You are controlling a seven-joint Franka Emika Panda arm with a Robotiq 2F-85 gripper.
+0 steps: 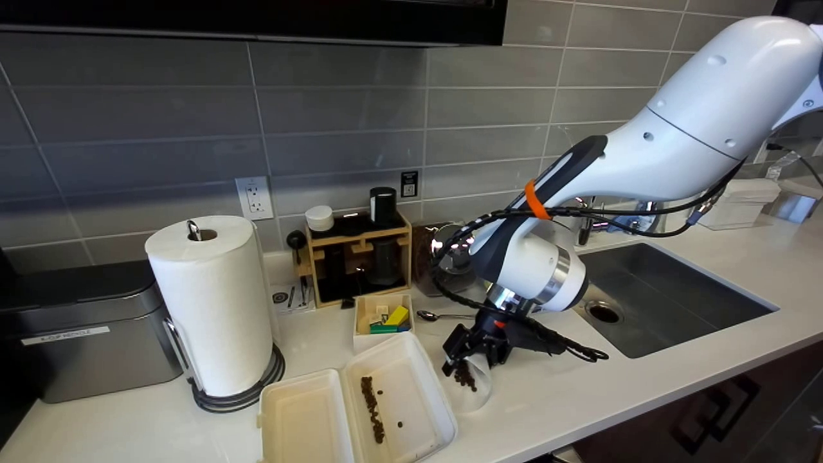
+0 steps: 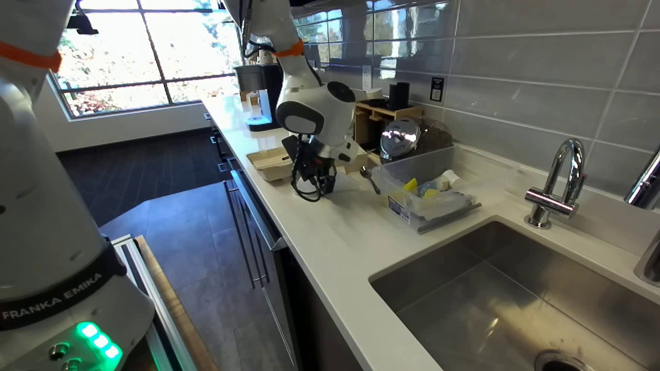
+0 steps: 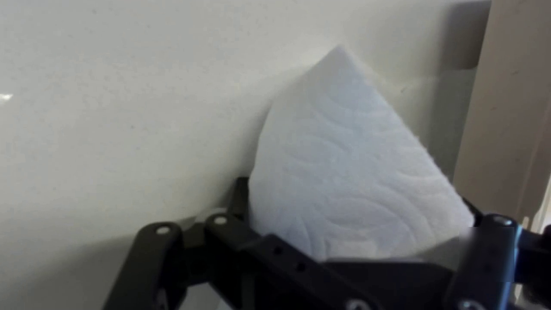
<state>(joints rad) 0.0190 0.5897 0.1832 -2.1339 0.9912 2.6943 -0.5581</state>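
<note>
My gripper points down low over the white counter, its jaws standing wide. Between them lies a piece of embossed white paper, pointed at its far end. It reaches from one finger across to the other, and no squeeze on it shows. In an exterior view dark brown beans lie against pale material directly below the gripper. Beside it stands an opened white clamshell box, with a row of similar beans and a few loose ones inside. The gripper is small and partly hidden by cables in an exterior view.
A paper towel roll stands past the clamshell. Behind are a small box with coloured pieces, a spoon and a wooden organiser. A clear plastic bin and a sink with a faucet lie along the counter.
</note>
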